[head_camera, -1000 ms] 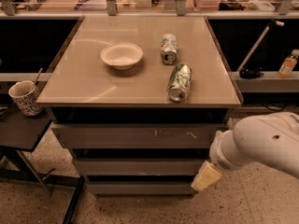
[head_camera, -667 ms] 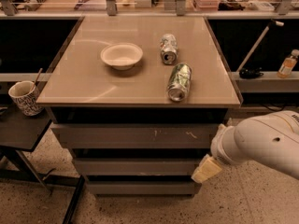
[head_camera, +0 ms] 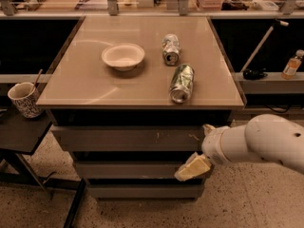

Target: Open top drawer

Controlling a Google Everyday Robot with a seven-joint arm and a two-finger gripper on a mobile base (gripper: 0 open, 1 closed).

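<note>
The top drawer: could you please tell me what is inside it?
Nothing inside shows: the top drawer presents only its scratched grey face. The gripper sits just below its right end.

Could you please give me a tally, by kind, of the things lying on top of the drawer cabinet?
Cans: 2, the far can and the near can, both on their sides
Bowls: 1, the bowl
Total: 3
The end effector is off the top, low at the cabinet's right front, below the top drawer.
</note>
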